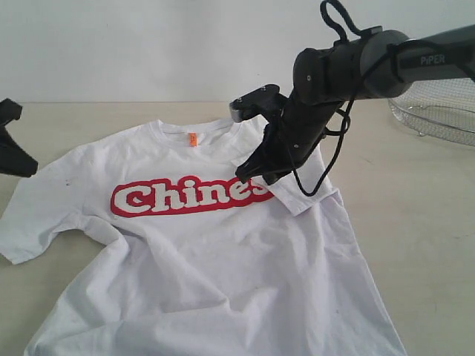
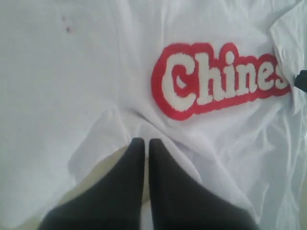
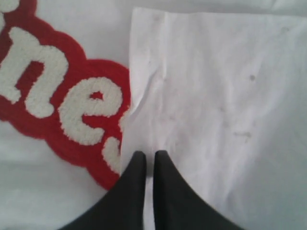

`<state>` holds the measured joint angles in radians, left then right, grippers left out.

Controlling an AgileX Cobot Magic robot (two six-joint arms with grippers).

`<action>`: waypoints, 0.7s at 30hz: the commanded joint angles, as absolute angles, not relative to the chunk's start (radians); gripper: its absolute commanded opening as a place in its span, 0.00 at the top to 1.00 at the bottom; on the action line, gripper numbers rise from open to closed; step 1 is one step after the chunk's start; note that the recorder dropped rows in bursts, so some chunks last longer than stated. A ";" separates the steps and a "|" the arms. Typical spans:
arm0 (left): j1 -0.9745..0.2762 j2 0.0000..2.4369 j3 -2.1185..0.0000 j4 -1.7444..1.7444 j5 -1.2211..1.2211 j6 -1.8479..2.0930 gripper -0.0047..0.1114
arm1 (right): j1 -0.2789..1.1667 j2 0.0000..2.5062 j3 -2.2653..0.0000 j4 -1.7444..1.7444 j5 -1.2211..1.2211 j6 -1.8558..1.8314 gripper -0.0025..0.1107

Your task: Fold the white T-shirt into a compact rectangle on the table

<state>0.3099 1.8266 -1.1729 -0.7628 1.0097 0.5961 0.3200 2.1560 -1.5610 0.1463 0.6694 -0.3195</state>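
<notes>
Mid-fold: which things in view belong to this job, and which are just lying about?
Job: white T-shirt, table, left fingers, right fingers.
Lying about: wire-mesh basket, at the table's far right.

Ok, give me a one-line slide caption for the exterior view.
Shut right pincer at the folded-in sleeve of the white T-shirt, spread face-up on the table; mesh basket behind.

Bright, even light, seemingly from above; no hard glare. A soft shadow sits under the right arm on the shirt, w/ faint ones in the creases. Exterior view is low-res and washed out; worktop pale, basket soft. Both wrist views are blurry, esp. the jaws; lettering fuzzy, whites nearly blown.
</notes>
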 commanded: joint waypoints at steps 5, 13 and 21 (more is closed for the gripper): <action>0.456 1.752 -0.942 -0.862 0.817 0.769 0.92 | 0.319 2.155 -1.563 0.142 0.660 -0.351 0.98; 0.620 2.030 -1.148 -1.044 1.129 0.986 0.92 | 0.319 2.155 -1.563 0.148 0.681 -0.351 0.98; 0.618 2.169 -1.332 -0.826 1.099 0.866 0.81 | 0.319 2.155 -1.563 0.148 0.723 -0.351 0.98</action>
